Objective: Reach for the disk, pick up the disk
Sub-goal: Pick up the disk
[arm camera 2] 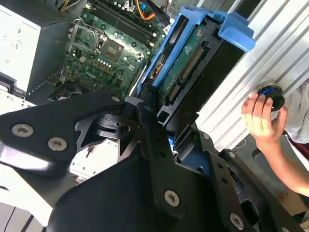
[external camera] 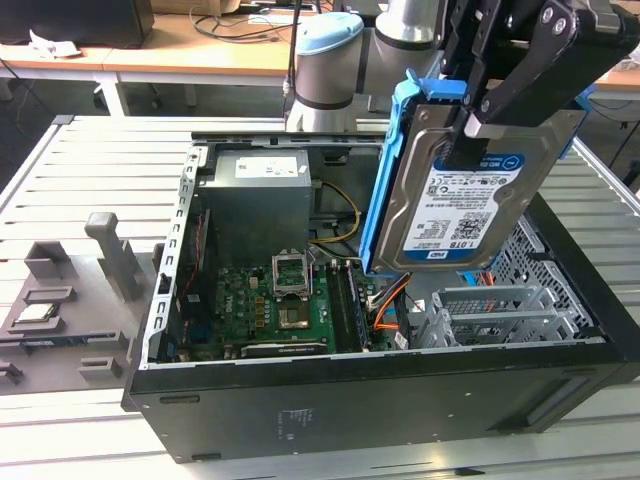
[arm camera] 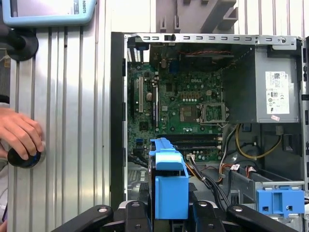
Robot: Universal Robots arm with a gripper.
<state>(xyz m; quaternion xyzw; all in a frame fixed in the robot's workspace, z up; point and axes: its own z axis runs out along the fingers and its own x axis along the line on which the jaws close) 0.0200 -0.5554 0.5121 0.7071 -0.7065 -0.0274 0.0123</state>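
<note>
Gripper [external camera: 480, 115] clamped on disk [external camera: 455, 195], upper right of frame, above open case [external camera: 300, 410]. We advise level, steady hold.

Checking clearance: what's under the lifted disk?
Under the disk, held by the gripper, lie the open computer case's orange cables and grey drive cage; the disk hides what's behind it.

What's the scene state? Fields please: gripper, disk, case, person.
gripper: shut on the disk, raised above the case
disk: tilted near upright, label facing the exterior view, blue carrier around its edge, clear of the case
case: open on its side, motherboard exposed
hand: resting on a dark knob on the table, beside the case
</note>
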